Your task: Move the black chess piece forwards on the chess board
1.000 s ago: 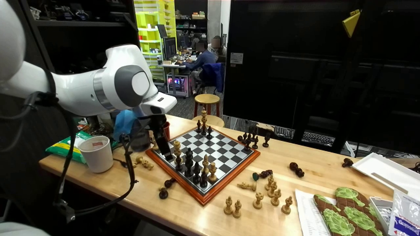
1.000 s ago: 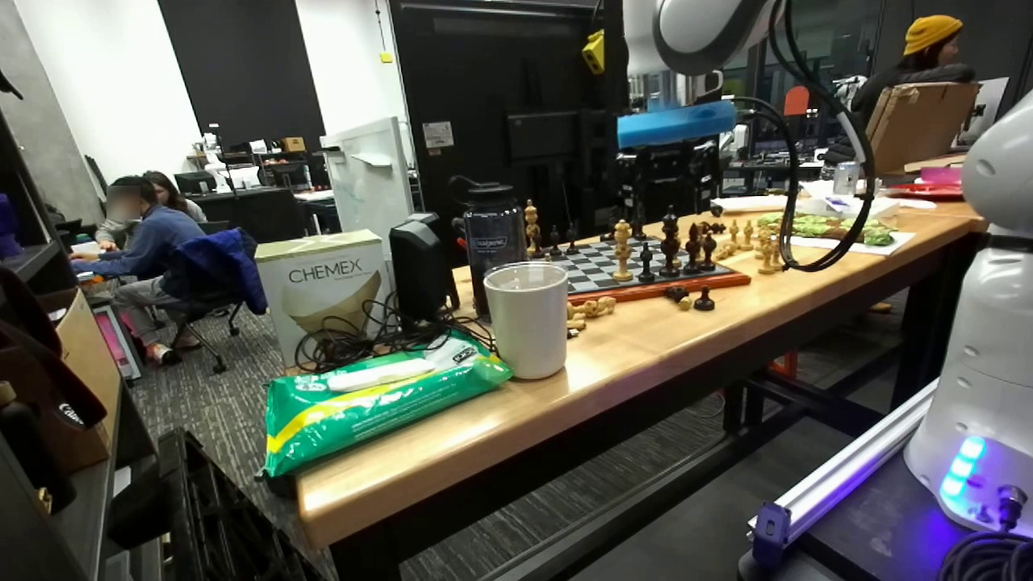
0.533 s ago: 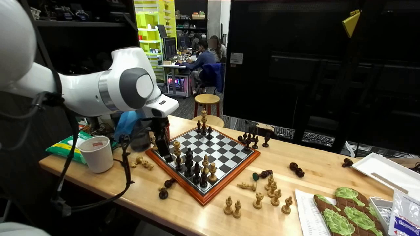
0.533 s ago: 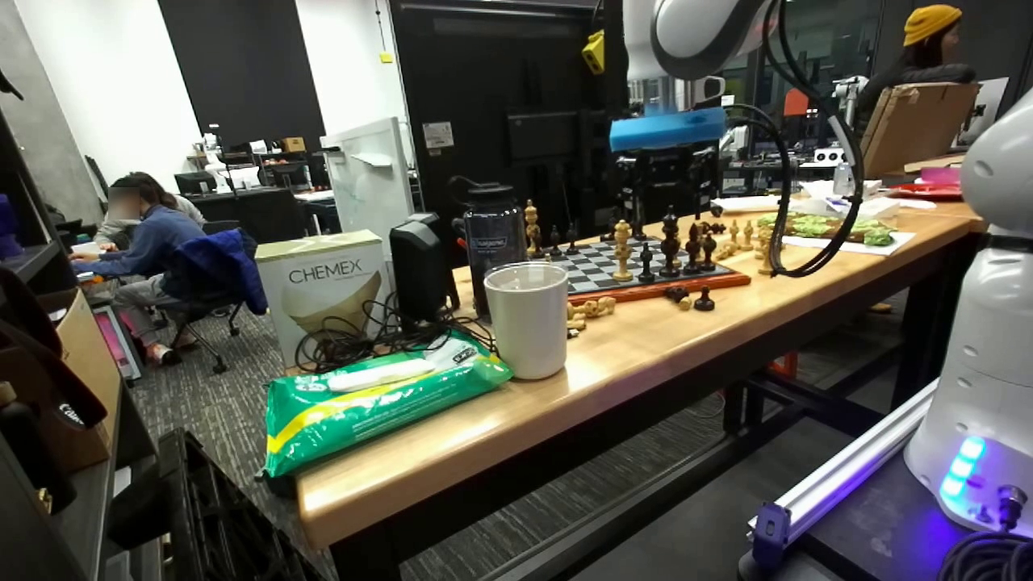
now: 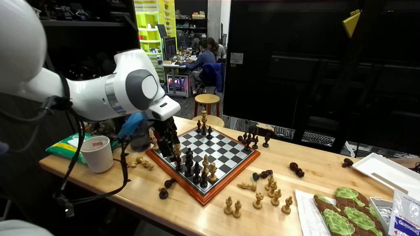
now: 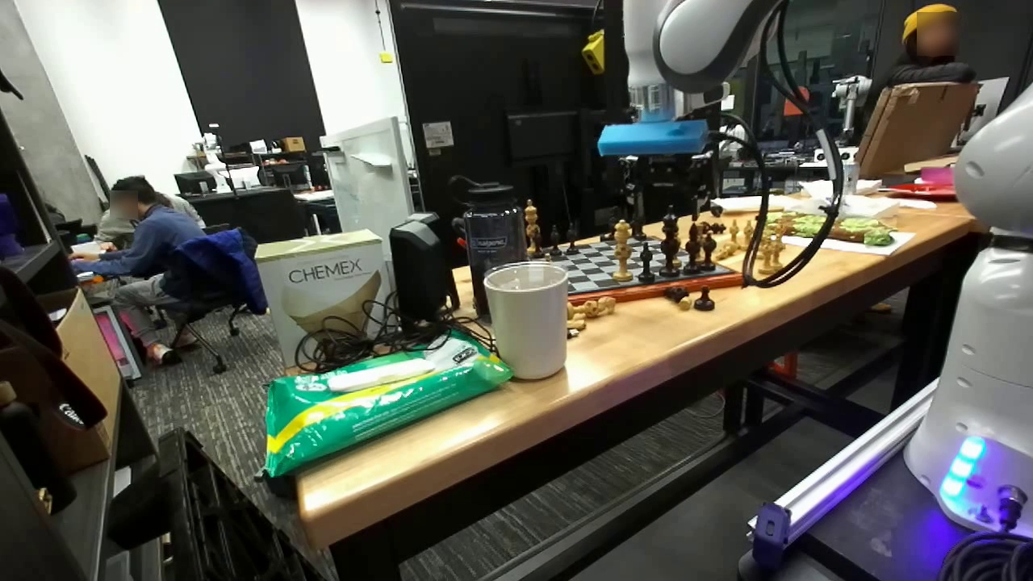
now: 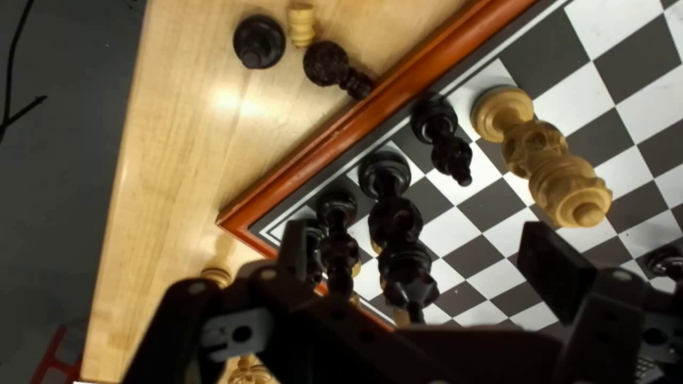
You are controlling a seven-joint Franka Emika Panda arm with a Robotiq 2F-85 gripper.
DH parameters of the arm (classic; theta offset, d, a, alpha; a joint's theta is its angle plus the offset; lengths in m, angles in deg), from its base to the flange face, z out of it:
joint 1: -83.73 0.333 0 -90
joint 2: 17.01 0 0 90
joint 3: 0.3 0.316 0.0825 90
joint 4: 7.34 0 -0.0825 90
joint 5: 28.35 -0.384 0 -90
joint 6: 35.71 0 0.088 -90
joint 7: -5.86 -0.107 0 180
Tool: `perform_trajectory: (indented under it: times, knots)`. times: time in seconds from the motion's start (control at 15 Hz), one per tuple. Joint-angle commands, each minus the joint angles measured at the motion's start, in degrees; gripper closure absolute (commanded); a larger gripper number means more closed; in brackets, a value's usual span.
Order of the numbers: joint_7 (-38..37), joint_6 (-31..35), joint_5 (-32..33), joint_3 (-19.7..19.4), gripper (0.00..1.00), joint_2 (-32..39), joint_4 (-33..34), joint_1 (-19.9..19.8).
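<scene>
The chess board (image 5: pixel 219 153) lies on the table, with its checkered squares also in the wrist view (image 7: pixel 475 256). A row of black pieces stands along its near edge: a tall one (image 5: pixel 189 162), a small one (image 5: pixel 178 164) and two more (image 5: pixel 196 173). The wrist view shows the tall black piece (image 7: pixel 395 218), the small one (image 7: pixel 451 152) and a slimmer one (image 7: pixel 339 250). My gripper (image 7: pixel 413 234) is open and empty above this row; the tall and slimmer black pieces appear between its fingers (image 7: pixel 549 266). In an exterior view the gripper (image 5: pixel 168 152) overlaps a tall light piece (image 5: pixel 177 149).
Light pieces (image 5: pixel 212 172) stand close behind the black row. Loose pieces lie at the board's near side (image 5: pixel 163 193) and stand at its right (image 5: pixel 257 200). A white cup (image 6: pixel 526 323), a dark bottle (image 6: pixel 492 234) and a wipes pack (image 6: pixel 379 403) stand on the table.
The arm has moved towards the board, rightwards in an exterior view, and a little lower. The wrist has turned. The pieces have not visibly moved.
</scene>
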Motion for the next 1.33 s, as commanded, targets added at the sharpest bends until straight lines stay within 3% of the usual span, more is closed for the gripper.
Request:
perform_trajectory:
  times: [0.0, 0.87, 1.27]
  knots:
    - [-4.9, 4.5, 3.5, 0.4, 0.00, 2.2, 0.4, -1.4]
    - [-13.6, 11.9, 3.3, -2.1, 0.00, 8.6, 0.3, -2.5]
    - [-16.9, 11.0, 2.7, -2.7, 0.00, 10.1, 0.8, -2.0]
